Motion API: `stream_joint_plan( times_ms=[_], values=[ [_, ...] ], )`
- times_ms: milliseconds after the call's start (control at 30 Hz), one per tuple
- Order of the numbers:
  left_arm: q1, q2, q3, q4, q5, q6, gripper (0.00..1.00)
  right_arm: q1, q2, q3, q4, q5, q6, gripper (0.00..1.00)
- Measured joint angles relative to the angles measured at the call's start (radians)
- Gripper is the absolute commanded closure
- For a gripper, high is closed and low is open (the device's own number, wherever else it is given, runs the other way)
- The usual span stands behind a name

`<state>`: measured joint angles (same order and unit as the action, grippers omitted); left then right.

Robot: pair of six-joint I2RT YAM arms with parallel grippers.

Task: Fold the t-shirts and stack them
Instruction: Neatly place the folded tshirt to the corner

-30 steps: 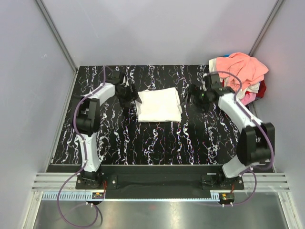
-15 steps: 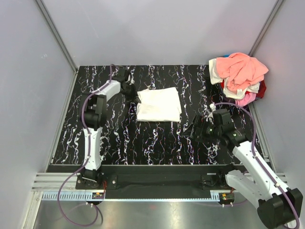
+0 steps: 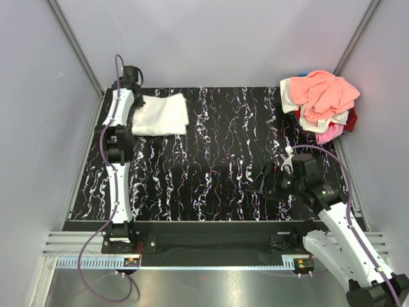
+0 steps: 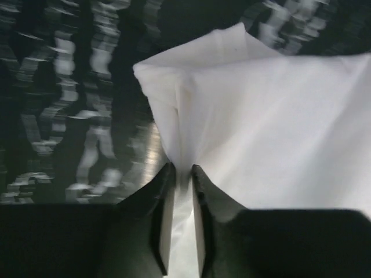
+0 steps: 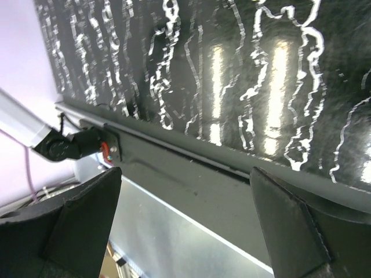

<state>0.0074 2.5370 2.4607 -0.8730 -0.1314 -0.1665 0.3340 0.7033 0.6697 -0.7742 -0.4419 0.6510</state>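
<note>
The left gripper (image 4: 182, 169) is nearly closed, pinching an edge of the folded white t-shirt (image 4: 266, 127), which lies at the far left corner of the table (image 3: 211, 160). The right gripper (image 5: 185, 176) gapes wide, empty, over the near edge. Only the top view shows the heap of other t-shirts (image 3: 323, 102) far right

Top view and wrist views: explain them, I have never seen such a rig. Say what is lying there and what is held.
This robot's left arm and right arm, each with a two-finger gripper, stand at a black marbled table. The top view looks down on everything; each wrist view looks along one arm's fingers. The left gripper pinches the edge of a folded white cloth t-shirt in the far left corner. A pile of salmon, cream, pink and red t-shirts sits far right. The right gripper is open and empty.
</note>
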Motion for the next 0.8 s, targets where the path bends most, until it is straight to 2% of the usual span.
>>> stream_joint_plan(
  times_ms=[33, 67, 100, 200, 233, 367, 467, 533, 633, 733, 800],
  values=[
    [0.02, -0.003, 0.0, 0.014, -0.056, 0.025, 0.72, 0.0, -0.008, 0.007, -0.012, -0.007, 0.0, 0.0],
    [0.037, -0.008, 0.0, 0.026, -0.106, 0.043, 0.65, 0.0, -0.013, 0.012, -0.018, -0.016, 0.0, 0.0],
    [0.049, -0.011, 0.0, 0.036, -0.142, 0.056, 0.29, 0.0, -0.017, 0.014, -0.021, -0.024, 0.001, 0.0],
    [0.072, -0.025, 0.0, 0.092, -0.277, 0.107, 0.05, 0.0, -0.029, 0.015, -0.025, -0.051, 0.006, 0.0],
    [0.074, -0.031, 0.0, 0.114, -0.319, 0.117, 0.02, 0.0, -0.031, 0.015, -0.024, -0.056, 0.007, 0.0],
    [0.067, -0.071, 0.0, 0.157, -0.44, 0.122, 0.01, 0.0, -0.045, 0.005, -0.024, -0.075, 0.014, 0.0],
    [0.056, -0.13, -0.012, 0.154, -0.427, 0.082, 0.02, 0.0, -0.071, -0.016, -0.023, -0.076, 0.026, 0.0],
    [0.042, -0.193, -0.059, 0.155, -0.378, 0.038, 0.08, 0.0, -0.082, -0.024, -0.024, -0.076, 0.032, 0.0],
    [0.014, -0.332, -0.226, 0.179, -0.249, -0.063, 0.15, 0.0, -0.087, -0.025, -0.024, -0.075, 0.032, 0.0],
    [-0.014, -0.456, -0.413, 0.217, -0.121, -0.168, 0.15, 0.0, -0.097, -0.025, -0.035, -0.074, 0.032, 0.0],
    [-0.027, -0.486, -0.488, 0.247, -0.048, -0.229, 0.16, 0.0, -0.111, -0.025, -0.043, -0.072, 0.032, 0.0]
  ],
)
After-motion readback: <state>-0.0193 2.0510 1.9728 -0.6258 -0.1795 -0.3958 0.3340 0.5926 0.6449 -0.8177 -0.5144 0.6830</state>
